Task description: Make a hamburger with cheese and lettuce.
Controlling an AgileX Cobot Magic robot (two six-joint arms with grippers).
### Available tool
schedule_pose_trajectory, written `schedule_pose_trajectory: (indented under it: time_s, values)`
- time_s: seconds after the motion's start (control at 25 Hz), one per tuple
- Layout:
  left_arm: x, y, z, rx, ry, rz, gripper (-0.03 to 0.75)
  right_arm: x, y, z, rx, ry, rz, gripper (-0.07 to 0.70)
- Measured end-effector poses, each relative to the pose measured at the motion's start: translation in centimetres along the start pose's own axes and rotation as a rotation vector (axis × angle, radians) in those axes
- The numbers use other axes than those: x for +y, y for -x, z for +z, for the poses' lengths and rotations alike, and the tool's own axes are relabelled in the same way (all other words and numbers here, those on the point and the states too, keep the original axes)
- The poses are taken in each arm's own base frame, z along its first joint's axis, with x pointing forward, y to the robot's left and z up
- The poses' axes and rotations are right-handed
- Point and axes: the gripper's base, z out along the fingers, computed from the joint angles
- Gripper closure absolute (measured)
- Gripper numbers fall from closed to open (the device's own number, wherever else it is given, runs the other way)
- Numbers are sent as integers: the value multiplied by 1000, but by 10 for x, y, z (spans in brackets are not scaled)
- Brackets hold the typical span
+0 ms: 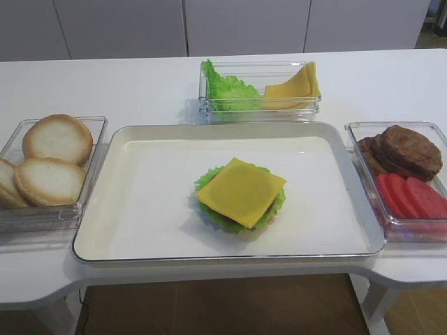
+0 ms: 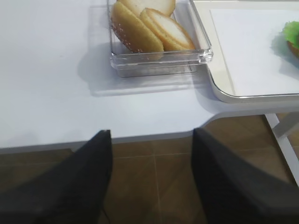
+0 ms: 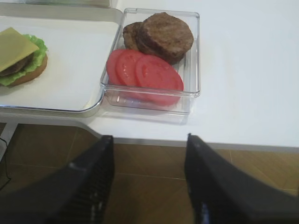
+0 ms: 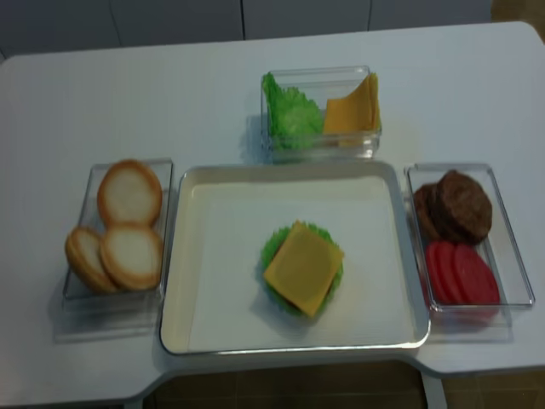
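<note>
1. My right pincer (image 3: 148, 182) hangs off the near edge of the surface (image 3: 243, 70), over the brown floor, its two dark fingers spread apart with nothing between them.
2. My left pincer (image 2: 152, 179) is in the same place on the other side, fingers apart and empty, off the near edge of the surface.
3. Just beyond my left pincer sits a clear box (image 2: 159, 58) of pale bun halves (image 1: 49, 180), beside the left rim of the tray (image 1: 98, 230).
4. Just beyond my right pincer sits another clear box (image 3: 189, 91) beside the tray's right rim, with red tomato slices (image 3: 145, 70) at its near end and bare dark patties (image 3: 163, 35) behind them.
5. In the middle of the tray lies the hamburger (image 1: 274, 204): a brown patty and frilly lettuce (image 1: 208, 178) on a bun base.
6. The cheese (image 1: 241, 191) lies flat on top of it, turned corner-on, covering most of the patty.
7. Farthest back, past the tray, a third clear box (image 1: 258, 110) holds a bunch of ruffled leaves (image 1: 227, 89) on the left and spare cheese slices (image 1: 293, 85) on the right.
</note>
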Motion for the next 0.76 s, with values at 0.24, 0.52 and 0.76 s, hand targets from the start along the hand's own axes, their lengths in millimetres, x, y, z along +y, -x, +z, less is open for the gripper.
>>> schedule_pose_trajectory:
  time_s: [0.24, 0.52, 0.76]
  values:
    - [0, 0, 0, 0, 0, 0, 309, 0, 0, 0, -1, 0, 0, 285]
    - [0, 0, 0, 0, 0, 0, 309, 0, 0, 0, -1, 0, 0, 316]
    - [0, 0, 0, 0, 0, 0, 309, 0, 0, 0, -1, 1, 1, 321]
